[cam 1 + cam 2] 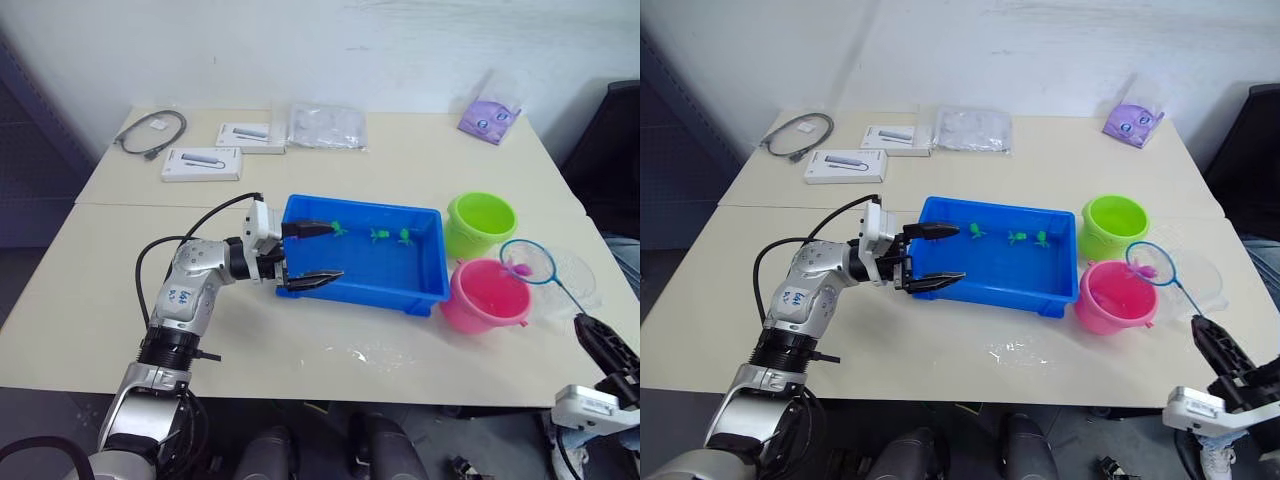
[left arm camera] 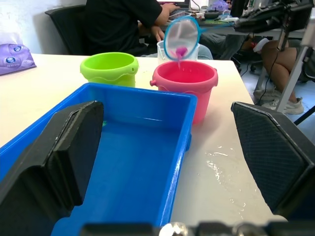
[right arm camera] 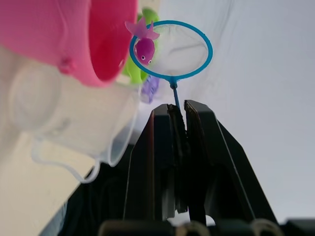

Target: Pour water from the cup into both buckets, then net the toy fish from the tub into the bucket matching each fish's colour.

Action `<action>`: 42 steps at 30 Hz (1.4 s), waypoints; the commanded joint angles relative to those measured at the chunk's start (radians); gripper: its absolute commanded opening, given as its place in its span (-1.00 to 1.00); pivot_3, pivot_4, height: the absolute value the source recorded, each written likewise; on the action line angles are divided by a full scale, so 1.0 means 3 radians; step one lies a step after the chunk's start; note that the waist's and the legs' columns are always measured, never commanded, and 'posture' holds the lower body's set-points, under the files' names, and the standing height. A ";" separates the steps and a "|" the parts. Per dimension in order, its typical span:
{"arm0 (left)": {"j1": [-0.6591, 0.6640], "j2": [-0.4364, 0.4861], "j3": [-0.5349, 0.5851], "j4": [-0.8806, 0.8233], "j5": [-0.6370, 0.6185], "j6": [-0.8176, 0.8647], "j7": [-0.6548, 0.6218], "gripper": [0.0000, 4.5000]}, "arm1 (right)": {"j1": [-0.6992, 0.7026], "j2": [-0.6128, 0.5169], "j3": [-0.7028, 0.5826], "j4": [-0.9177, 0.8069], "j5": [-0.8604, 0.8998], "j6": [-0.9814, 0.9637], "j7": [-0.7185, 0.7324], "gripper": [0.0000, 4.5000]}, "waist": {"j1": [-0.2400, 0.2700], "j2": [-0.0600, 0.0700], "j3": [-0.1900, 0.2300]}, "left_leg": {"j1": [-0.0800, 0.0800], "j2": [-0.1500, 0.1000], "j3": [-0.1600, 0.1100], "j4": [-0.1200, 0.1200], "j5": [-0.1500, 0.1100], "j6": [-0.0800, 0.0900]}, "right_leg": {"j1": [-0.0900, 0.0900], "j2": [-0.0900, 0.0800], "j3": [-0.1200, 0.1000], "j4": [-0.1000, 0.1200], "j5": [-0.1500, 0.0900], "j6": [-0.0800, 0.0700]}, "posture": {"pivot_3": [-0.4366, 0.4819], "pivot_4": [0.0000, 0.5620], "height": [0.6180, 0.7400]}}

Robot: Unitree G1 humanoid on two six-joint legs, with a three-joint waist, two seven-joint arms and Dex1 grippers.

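We note the right gripper [image 3: 178, 115] clamped on the net [image 1: 527, 261] handle. The handle's long axis runs from the gripper up toward the pink bucket [image 1: 485, 295]; a pink fish [image 3: 144, 48] in the hoop sits at that bucket's rim. The left gripper [image 1: 312, 254] straddles the tub [image 1: 420, 290] end wall, jaws wide.

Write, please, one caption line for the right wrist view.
Right gripper holds the net, a pink fish in it, beside the pink bucket.

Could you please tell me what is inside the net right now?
One pink fish sits in the net, held over the pink bucket by the right gripper. Nothing else shows in the mesh.
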 commanded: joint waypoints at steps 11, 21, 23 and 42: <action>-0.0039 0.0017 0.0039 -0.0021 0.0031 -0.0089 -0.0023 0.98 | 0.0053 -0.0042 -0.0122 0.0225 -0.0040 0.0040 -0.0314 -1.00 | 0.0002 0.0000 0.0000 | 0.0000 -0.0001 0.0001 0.0000 0.0000 0.0000 | 0.0000 -0.0001 0.0001 -0.0001 0.0000 0.0000 | -0.05 -0.47 1.00; -0.0041 0.0002 0.0054 -0.0044 0.0028 -0.0066 0.0028 0.98 | 0.0108 -0.0057 0.0068 0.0243 -0.0103 -0.0127 -0.0459 -1.00 | 0.0002 0.0000 0.0000 | 0.0000 -0.0001 0.0001 0.0000 0.0000 0.0000 | 0.0000 -0.0001 0.0001 -0.0001 0.0000 0.0000 | -0.05 -0.47 1.00; -0.0042 0.0002 0.0066 -0.0046 0.0034 -0.0078 0.0052 0.98 | 0.0041 -0.0004 -0.0066 0.0305 -0.0061 0.0049 -0.0505 -1.00 | 0.0003 0.0000 0.0000 | 0.0000 -0.0001 0.0001 0.0000 0.0000 0.0000 | 0.0000 -0.0001 0.0001 -0.0001 0.0000 0.0000 | -0.05 -0.47 1.00; -0.0011 0.0025 0.0058 -0.0117 0.0012 -0.0036 0.0050 0.98 | 0.0026 -0.0136 -0.0059 0.0436 -0.0145 0.0122 -0.0673 -1.00 | 0.0002 -0.0001 0.0000 | 0.0000 -0.0002 0.0003 0.0001 0.0000 0.0000 | 0.0000 -0.0002 0.0003 -0.0001 0.0001 0.0001 | -0.05 -0.47 1.00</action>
